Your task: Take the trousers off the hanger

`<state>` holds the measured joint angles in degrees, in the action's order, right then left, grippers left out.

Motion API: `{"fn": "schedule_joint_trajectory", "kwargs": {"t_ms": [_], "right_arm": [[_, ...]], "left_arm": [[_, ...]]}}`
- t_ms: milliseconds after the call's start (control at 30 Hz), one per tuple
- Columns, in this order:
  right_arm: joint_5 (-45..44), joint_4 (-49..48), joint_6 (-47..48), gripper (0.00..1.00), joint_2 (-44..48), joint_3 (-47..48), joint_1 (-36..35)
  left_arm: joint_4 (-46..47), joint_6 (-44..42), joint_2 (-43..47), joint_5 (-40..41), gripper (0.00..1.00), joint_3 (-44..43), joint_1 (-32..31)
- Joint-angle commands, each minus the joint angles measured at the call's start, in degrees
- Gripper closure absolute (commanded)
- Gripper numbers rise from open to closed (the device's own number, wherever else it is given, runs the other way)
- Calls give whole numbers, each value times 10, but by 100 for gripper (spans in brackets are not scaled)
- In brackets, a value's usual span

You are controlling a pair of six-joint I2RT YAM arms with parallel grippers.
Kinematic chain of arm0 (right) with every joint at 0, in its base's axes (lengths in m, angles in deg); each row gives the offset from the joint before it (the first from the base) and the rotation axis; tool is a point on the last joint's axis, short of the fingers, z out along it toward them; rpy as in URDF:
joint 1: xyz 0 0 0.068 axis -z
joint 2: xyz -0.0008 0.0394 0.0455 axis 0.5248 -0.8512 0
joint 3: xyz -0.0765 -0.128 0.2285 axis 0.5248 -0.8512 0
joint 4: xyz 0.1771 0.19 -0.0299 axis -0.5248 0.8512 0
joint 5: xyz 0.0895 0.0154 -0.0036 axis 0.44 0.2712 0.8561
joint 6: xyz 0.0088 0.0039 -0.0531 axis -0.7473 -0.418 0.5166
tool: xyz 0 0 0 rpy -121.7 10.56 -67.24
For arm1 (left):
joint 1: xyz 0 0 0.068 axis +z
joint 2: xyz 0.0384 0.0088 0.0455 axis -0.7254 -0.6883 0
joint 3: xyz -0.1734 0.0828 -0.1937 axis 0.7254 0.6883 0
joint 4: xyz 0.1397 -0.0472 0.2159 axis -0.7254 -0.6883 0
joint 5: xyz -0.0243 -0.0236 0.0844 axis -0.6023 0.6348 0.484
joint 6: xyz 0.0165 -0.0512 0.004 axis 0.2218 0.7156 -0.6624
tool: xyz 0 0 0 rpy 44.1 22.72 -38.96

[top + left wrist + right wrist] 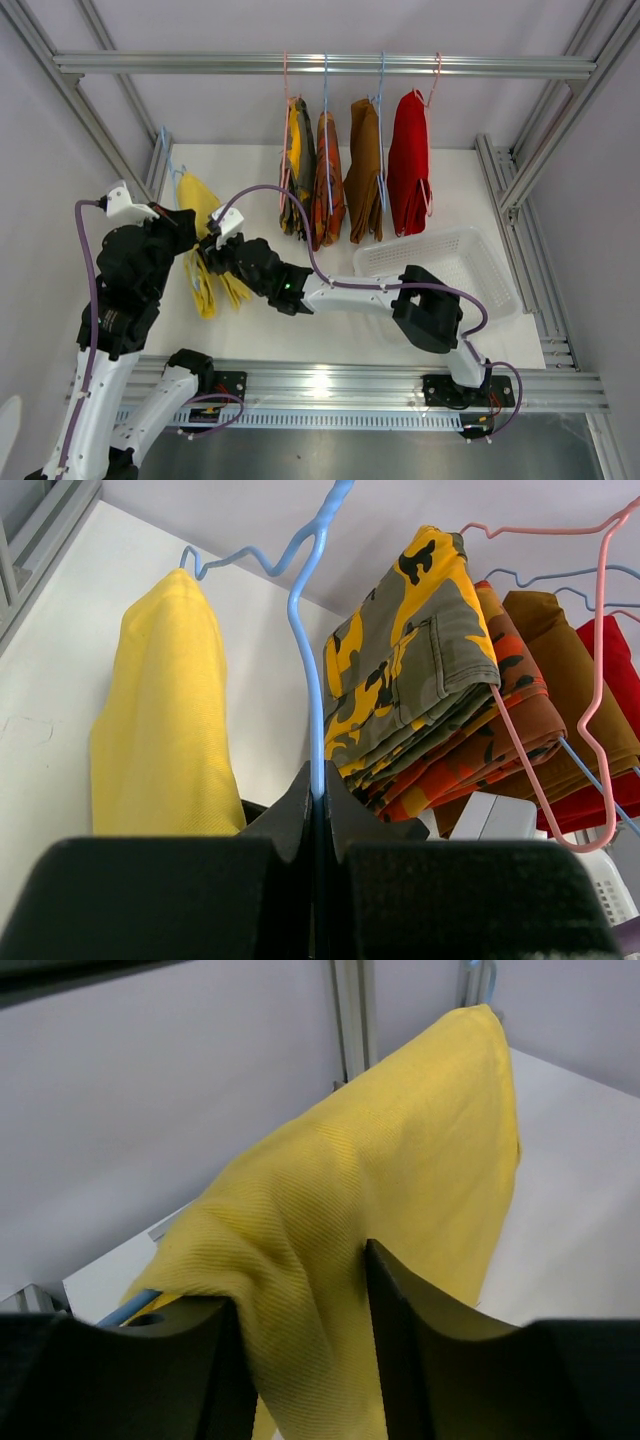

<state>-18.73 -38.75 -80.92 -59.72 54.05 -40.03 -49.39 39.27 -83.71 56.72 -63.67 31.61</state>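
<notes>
A white mesh basket (480, 270) sits on the right of the white table (230, 165), near its front edge, beneath a silver metal bar (180, 64) running across the back between slanted frame posts (560, 120), with a slotted aluminium rail (340, 385) along the near edge and plain grey walls (200, 110) behind.

White tabletop (460, 180), aluminium frame rail (200, 64) overhead, pale grey walls (200, 110), soft even light
</notes>
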Motion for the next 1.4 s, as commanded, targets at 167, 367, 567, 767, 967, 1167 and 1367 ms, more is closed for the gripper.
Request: {"fn": "schedule_joint_trajectory", "kwargs": {"t_ms": [167, 367, 567, 767, 967, 1167, 1367], "right_arm": [[-2, -40, -11, 76, -9, 39, 15], [-2, -18, -7, 100, 3, 45, 15], [-8, 4, 4, 100, 30, 40, 13], [-16, 17, 21, 100, 50, 44, 2], [-26, 27, 37, 100, 67, 48, -5], [-37, 31, 44, 100, 86, 49, -12], [-43, 38, 65, 100, 101, 53, -20]], "left_arm": [[84, 9, 8, -25, 100, -7, 6], [84, 6, 4, -18, 100, -4, 7], [84, 3, -6, -4, 100, -2, 9], [84, -1, -25, 17, 100, 1, 12], [87, -9, -37, 35, 100, 3, 12], [87, -9, -51, 38, 99, 6, 14], [86, -11, -66, 46, 100, 6, 16]]}}
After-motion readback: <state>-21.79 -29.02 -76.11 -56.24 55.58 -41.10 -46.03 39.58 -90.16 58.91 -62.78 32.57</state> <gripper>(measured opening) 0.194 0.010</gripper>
